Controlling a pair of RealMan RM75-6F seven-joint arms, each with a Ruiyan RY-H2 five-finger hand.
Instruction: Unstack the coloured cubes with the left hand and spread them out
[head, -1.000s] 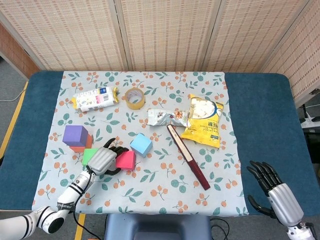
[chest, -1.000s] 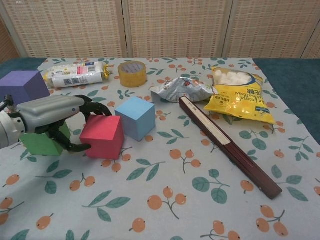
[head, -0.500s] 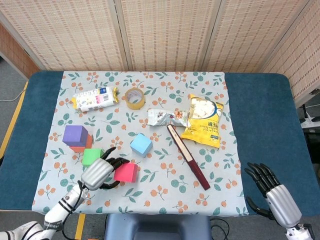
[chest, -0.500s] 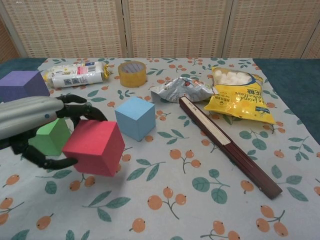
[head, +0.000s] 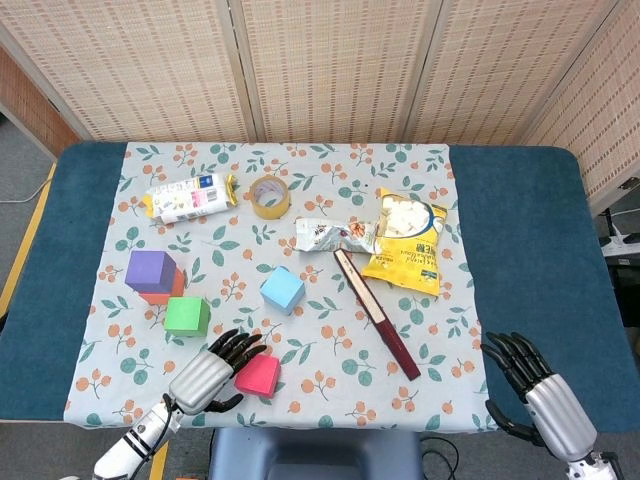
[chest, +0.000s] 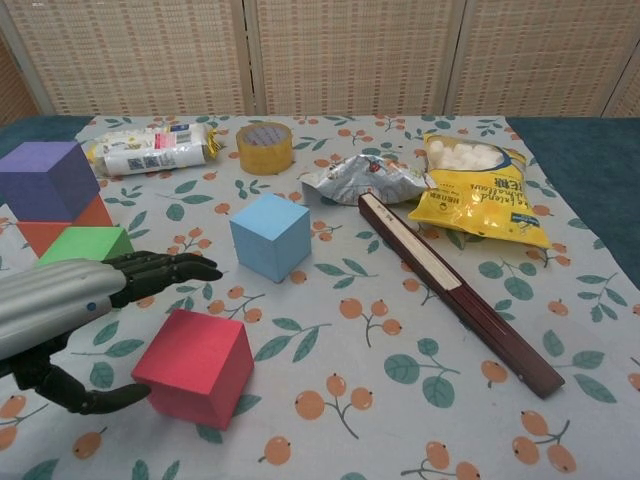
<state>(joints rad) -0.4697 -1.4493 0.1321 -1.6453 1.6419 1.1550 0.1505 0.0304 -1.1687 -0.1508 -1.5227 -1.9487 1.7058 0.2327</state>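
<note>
Resting near the front edge of the table (head: 520, 230), the pink cube (head: 258, 376) had been carried there from beside the green cube (head: 186, 315). The left hand (head: 205, 372) was seemingly opened around it, contact unclear. Purple (head: 150, 270) remained stacked on orange (chest: 62, 224). The right hand (head: 540, 387) was held open, empty.

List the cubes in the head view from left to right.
Purple cube on the orange cube, then green cube, red cube, blue cube.
</note>
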